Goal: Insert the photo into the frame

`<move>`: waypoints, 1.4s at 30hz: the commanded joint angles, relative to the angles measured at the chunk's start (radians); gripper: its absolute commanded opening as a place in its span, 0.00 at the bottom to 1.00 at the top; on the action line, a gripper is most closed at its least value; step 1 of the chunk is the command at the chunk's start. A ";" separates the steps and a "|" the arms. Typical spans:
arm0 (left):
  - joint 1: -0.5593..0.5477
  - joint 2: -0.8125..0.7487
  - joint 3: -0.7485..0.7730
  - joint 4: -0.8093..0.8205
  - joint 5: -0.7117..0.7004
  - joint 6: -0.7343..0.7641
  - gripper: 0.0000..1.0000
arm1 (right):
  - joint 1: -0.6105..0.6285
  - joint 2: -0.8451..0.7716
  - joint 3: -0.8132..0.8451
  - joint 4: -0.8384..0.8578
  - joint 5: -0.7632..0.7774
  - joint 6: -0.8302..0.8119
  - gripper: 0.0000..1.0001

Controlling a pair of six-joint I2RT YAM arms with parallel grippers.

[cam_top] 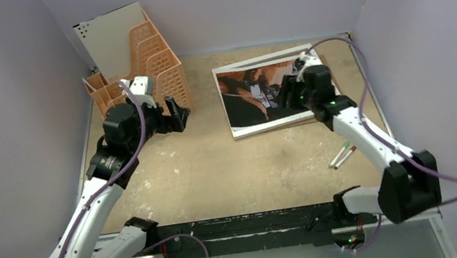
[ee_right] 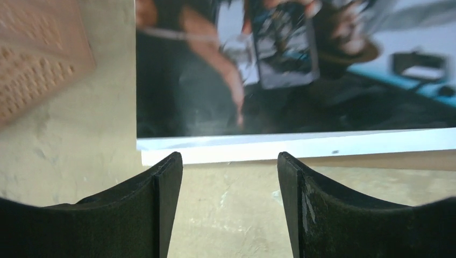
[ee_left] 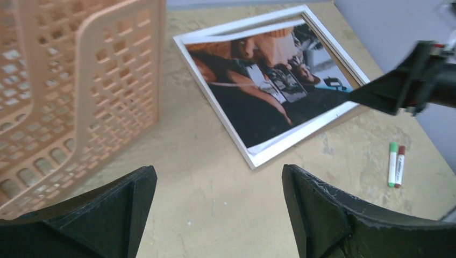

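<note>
A peach plastic lattice file rack [cam_top: 158,58] stands at the far left of the tan table [cam_top: 218,171] and holds 1 pale board with small holes in its corner [cam_top: 115,40], leaning upright in the back slot.

The large glossy dark and orange-tan photo [cam_top: 251,95] lies face up on the thin white rectangular frame [cam_top: 273,127], flat at the far right; whether it sits fully in the recess cannot be told.

The right gripper [cam_top: 289,97] hovers over the photo's right part with its jaws partly apart and nothing between them. In its wrist view the frame's white edge lies just beyond the fingertips.

The left gripper [cam_top: 176,113] is beside the rack, jaws wide apart and empty, well apart from the frame.

2 markers, green-capped and red-capped [cam_top: 342,154], lie side by side near the frame; their labels are too small to read.
</note>
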 commanded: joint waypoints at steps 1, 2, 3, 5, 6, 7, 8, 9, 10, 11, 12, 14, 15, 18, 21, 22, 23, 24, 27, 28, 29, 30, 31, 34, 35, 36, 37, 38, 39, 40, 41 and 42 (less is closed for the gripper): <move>0.005 0.071 -0.043 0.098 0.160 -0.085 0.88 | 0.077 0.133 0.011 0.047 0.065 0.060 0.67; 0.005 0.086 -0.056 0.107 0.173 -0.099 0.86 | 0.078 0.158 0.014 0.041 0.092 0.082 0.68; 0.005 0.097 -0.067 0.116 0.179 -0.112 0.85 | 0.079 0.177 0.016 0.029 0.146 0.111 0.69; 0.005 0.106 -0.086 0.121 0.177 -0.120 0.83 | 0.078 0.200 0.017 -0.014 0.264 0.194 0.71; 0.005 0.107 -0.089 0.117 0.168 -0.119 0.83 | 0.078 0.204 0.014 -0.036 0.300 0.235 0.72; 0.005 0.103 -0.090 0.112 0.154 -0.116 0.83 | 0.078 0.207 0.010 -0.058 0.331 0.276 0.73; 0.005 0.096 -0.093 0.107 0.139 -0.113 0.83 | 0.078 0.210 0.004 -0.077 0.373 0.325 0.74; 0.005 0.089 -0.097 0.106 0.123 -0.112 0.83 | 0.078 0.212 0.001 -0.088 0.408 0.364 0.75; 0.006 0.082 -0.102 0.106 0.111 -0.112 0.83 | 0.078 0.217 -0.003 -0.100 0.438 0.412 0.76; 0.006 0.075 -0.105 0.106 0.101 -0.112 0.83 | 0.078 0.223 -0.004 -0.112 0.460 0.456 0.77; 0.005 0.070 -0.109 0.108 0.097 -0.113 0.83 | 0.077 0.233 0.000 -0.126 0.479 0.496 0.77; 0.005 0.065 -0.114 0.108 0.092 -0.116 0.83 | 0.074 0.263 0.021 -0.159 0.513 0.600 0.76; 0.005 0.062 -0.116 0.109 0.090 -0.118 0.83 | 0.073 0.284 0.034 -0.173 0.526 0.638 0.74; 0.005 0.064 -0.115 0.113 0.070 -0.129 0.83 | 0.056 0.360 0.071 -0.219 0.560 0.743 0.71; 0.005 0.066 -0.108 0.109 0.054 -0.129 0.82 | 0.003 0.416 0.098 -0.228 0.543 0.783 0.70; 0.005 0.064 -0.108 0.107 0.045 -0.129 0.82 | -0.018 0.429 0.106 -0.224 0.534 0.786 0.69; 0.005 0.063 -0.109 0.107 0.038 -0.128 0.82 | -0.038 0.439 0.111 -0.215 0.522 0.786 0.69; 0.005 0.063 -0.109 0.104 0.032 -0.128 0.82 | -0.051 0.446 0.117 -0.202 0.507 0.776 0.68; 0.005 0.064 -0.114 0.102 0.024 -0.126 0.82 | -0.067 0.473 0.148 -0.210 0.524 0.770 0.68; 0.005 0.066 -0.117 0.103 0.024 -0.127 0.82 | -0.070 0.484 0.159 -0.217 0.527 0.770 0.68; 0.005 0.068 -0.120 0.104 0.022 -0.131 0.82 | -0.074 0.495 0.167 -0.226 0.529 0.770 0.68; 0.005 0.070 -0.121 0.103 0.023 -0.134 0.82 | -0.077 0.506 0.173 -0.233 0.528 0.770 0.68; 0.005 0.073 -0.123 0.102 0.023 -0.136 0.82 | -0.080 0.516 0.176 -0.243 0.527 0.774 0.68; 0.005 0.077 -0.122 0.101 0.017 -0.143 0.82 | -0.094 0.522 0.176 -0.280 0.530 0.821 0.63; 0.006 0.077 -0.119 0.098 0.017 -0.144 0.82 | -0.096 0.515 0.169 -0.274 0.528 0.833 0.61; 0.006 0.078 -0.116 0.091 0.018 -0.144 0.82 | -0.098 0.509 0.161 -0.261 0.525 0.838 0.59; 0.005 0.077 -0.113 0.087 0.023 -0.144 0.82 | -0.098 0.507 0.157 -0.253 0.522 0.842 0.56; 0.005 0.079 -0.111 0.085 0.025 -0.145 0.82 | -0.100 0.510 0.157 -0.256 0.519 0.848 0.53; 0.005 0.079 -0.111 0.082 0.026 -0.147 0.82 | -0.100 0.517 0.160 -0.259 0.514 0.850 0.51; 0.005 0.079 -0.112 0.082 0.029 -0.152 0.82 | -0.099 0.522 0.163 -0.261 0.511 0.851 0.50; 0.005 0.080 -0.113 0.082 0.033 -0.155 0.82 | -0.100 0.530 0.167 -0.265 0.510 0.851 0.49; 0.005 0.080 -0.113 0.082 0.037 -0.158 0.82 | -0.100 0.533 0.169 -0.269 0.510 0.850 0.47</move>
